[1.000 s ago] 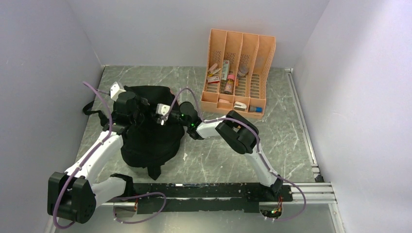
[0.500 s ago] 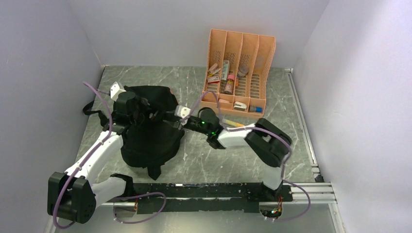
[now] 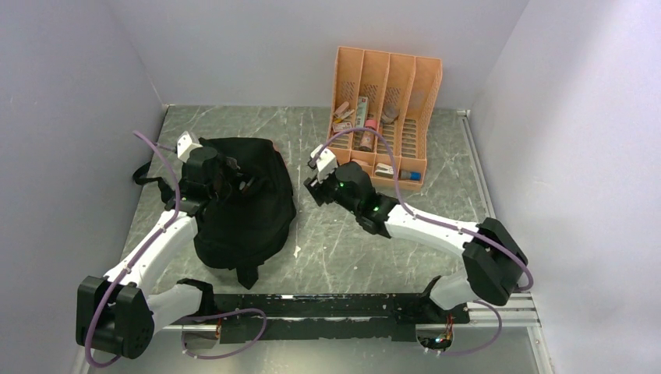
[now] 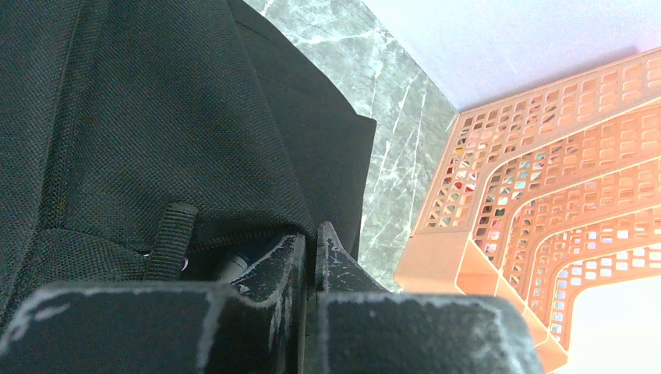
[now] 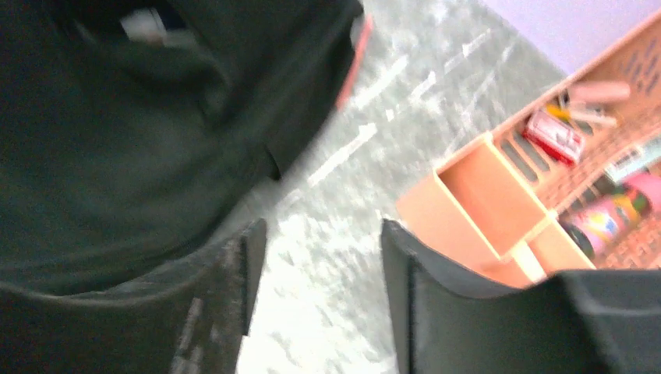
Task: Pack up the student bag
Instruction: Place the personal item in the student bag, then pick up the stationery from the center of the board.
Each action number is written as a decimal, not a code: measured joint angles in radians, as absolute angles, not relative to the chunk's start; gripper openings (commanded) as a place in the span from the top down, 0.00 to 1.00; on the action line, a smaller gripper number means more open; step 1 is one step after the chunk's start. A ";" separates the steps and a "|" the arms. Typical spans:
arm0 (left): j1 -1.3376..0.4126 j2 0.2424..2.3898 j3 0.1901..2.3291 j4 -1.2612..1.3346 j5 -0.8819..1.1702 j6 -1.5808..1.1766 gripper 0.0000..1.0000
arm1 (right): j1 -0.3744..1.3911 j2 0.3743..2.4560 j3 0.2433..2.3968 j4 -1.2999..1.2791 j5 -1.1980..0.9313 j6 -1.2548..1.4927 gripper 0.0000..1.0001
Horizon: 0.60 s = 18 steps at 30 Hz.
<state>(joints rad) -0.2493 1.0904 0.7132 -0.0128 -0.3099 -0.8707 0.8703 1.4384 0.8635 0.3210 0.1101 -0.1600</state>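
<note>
- From above, the student bag (image 3: 249, 218) lies slumped on the left half of the grey marbled desk (image 3: 351, 249). It is well apart from the orange slotted desk organizer (image 3: 386, 86), which stands at the far wall.
- Only the top view shows both arms at once. The left arm (image 3: 156, 245) reaches to the far top of the bag. The right arm (image 3: 433, 226) stretches across the desk, with its wrist over bare stone between bag and organizer.
- The top view hides the left fingers under the wrist, but the left wrist camera shows them. The left pincer (image 4: 309, 241) has its jaws pressed together, nipping the hem of the bag's black woven fabric. A black strap loop (image 4: 173, 238) sits just left of the jaws. The organizer's perforated dividers rise beyond the bag's edge.
- The right wrist camera is blurred. It shows the right pincer (image 5: 319, 265) with jaws well apart and only desk between them.
- That view has the bag at upper left and the organizer's low front compartments at right. A red packet (image 5: 553, 136) lies in one slot there; from above it is too small to name.
</note>
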 measured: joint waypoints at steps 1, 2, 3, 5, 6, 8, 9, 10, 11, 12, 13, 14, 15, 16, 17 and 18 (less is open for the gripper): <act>-0.249 1.090 0.713 -0.012 -0.310 -0.871 0.95 | 0.862 1.431 0.869 0.254 0.125 -0.163 0.35; -0.249 1.090 0.713 -0.013 -0.310 -0.871 0.95 | 0.853 1.424 0.873 0.191 0.127 -0.168 0.34; -0.249 1.090 0.713 -0.013 -0.310 -0.871 0.95 | 0.846 1.419 0.875 0.141 0.127 -0.177 0.34; -0.249 1.090 0.713 -0.013 -0.310 -0.871 0.95 | 0.821 1.412 0.889 0.019 0.112 -0.200 0.34; -0.249 1.090 0.713 -0.013 -0.310 -0.871 0.95 | 0.807 1.412 0.900 -0.028 0.100 -0.211 0.34; -0.249 1.092 0.713 -0.013 -0.310 -0.871 0.95 | 0.776 1.420 0.933 -0.112 0.081 -0.234 0.35; -0.249 1.093 0.713 -0.013 -0.310 -0.871 0.95 | 0.762 1.429 0.953 -0.145 0.075 -0.249 0.35; -0.249 1.095 0.713 -0.013 -0.310 -0.871 0.95 | 0.747 1.442 0.975 -0.176 0.069 -0.265 0.38; -0.250 1.096 0.713 -0.012 -0.310 -0.871 0.95 | 0.731 1.461 1.002 -0.212 0.066 -0.282 0.39; -0.250 1.098 0.713 -0.012 -0.310 -0.871 0.95 | 0.719 1.483 1.026 -0.244 0.061 -0.300 0.40; -0.250 1.099 0.713 -0.012 -0.310 -0.871 0.95 | 0.707 1.510 1.053 -0.277 0.057 -0.319 0.41; -0.250 1.100 0.713 -0.012 -0.309 -0.871 0.95 | 0.698 1.536 1.072 -0.300 0.051 -0.332 0.42; -0.250 1.102 0.713 -0.012 -0.309 -0.871 0.95 | 0.686 1.570 1.095 -0.332 0.043 -0.348 0.43; -0.250 1.103 0.713 -0.012 -0.309 -0.871 0.95 | 0.675 1.602 1.111 -0.358 0.034 -0.363 0.44; -0.250 1.105 0.713 -0.012 -0.309 -0.871 0.95 | 0.665 1.631 1.122 -0.383 0.030 -0.376 0.44; -0.250 1.107 0.713 -0.012 -0.310 -0.871 0.95 | 0.656 1.655 1.128 -0.407 0.028 -0.387 0.45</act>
<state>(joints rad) -0.2501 1.1072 0.7132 -0.0124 -0.3096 -0.8707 0.6559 1.6547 1.1282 -0.4072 0.0277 -0.3870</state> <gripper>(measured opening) 0.073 0.571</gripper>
